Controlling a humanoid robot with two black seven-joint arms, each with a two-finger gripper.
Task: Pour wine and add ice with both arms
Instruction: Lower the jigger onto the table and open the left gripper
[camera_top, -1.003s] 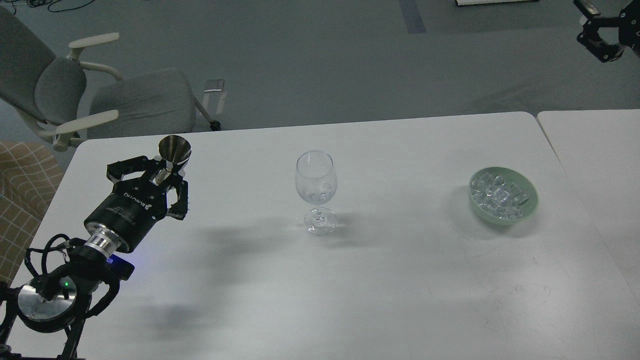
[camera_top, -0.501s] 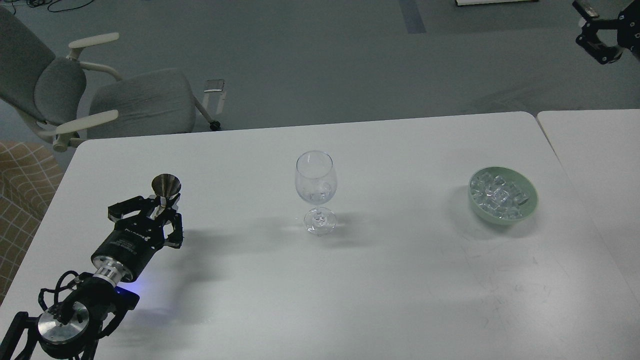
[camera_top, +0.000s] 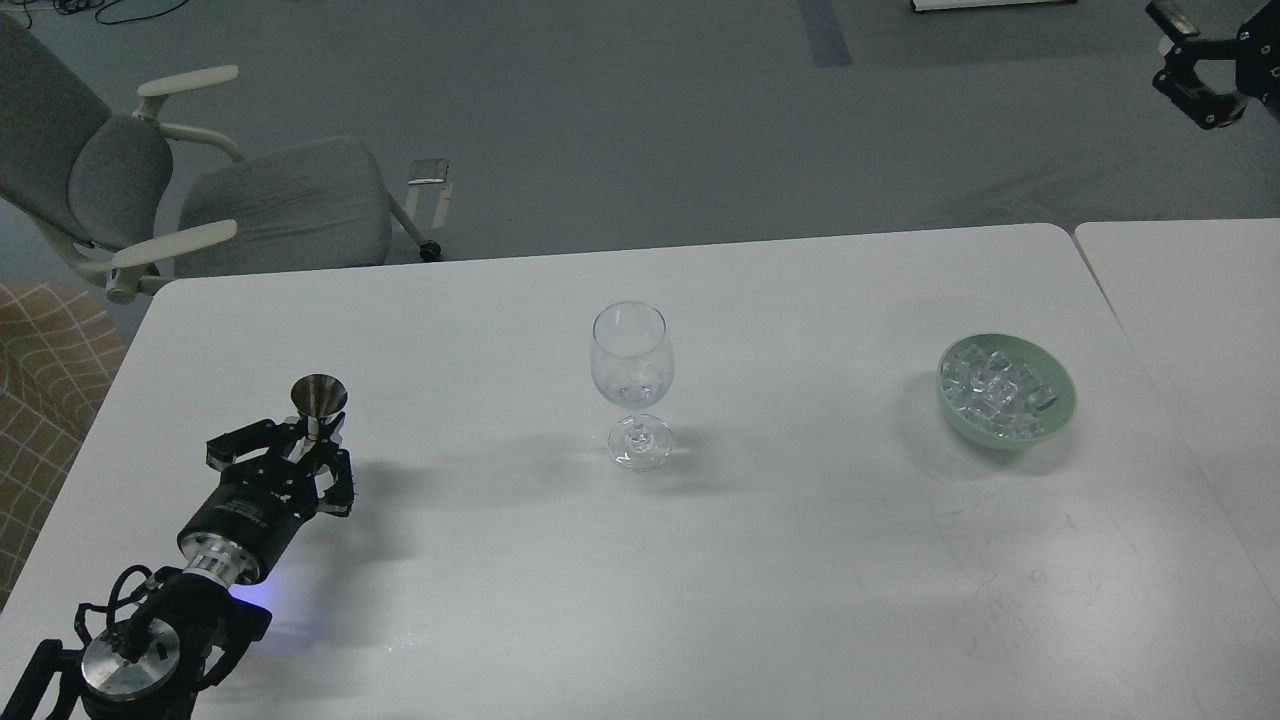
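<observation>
Nearest, left of the wine glass (camera_top: 631, 384), the left gripper (camera_top: 303, 448) pinches a small metal cup (camera_top: 319, 399). That glass is empty; ice (camera_top: 996, 389) fills the green bowl (camera_top: 1062, 412) to its right. Far beyond, the right gripper (camera_top: 1190, 68) hangs with fingers parted, holding nothing.

Colours as I read them: worktop (camera_top: 800, 560), plain white. Bowl (camera_top: 1060, 415), pale green, holding clear glassy ice (camera_top: 995, 385). Stemmed glass (camera_top: 630, 360), colourless. Metal cup (camera_top: 318, 396), dull silver with dark inside. My left arm (camera_top: 240, 510), black with silver rings. Chair (camera_top: 270, 200), grey with cream armrests. Cloth at left edge (camera_top: 40, 380), tan with white check.
</observation>
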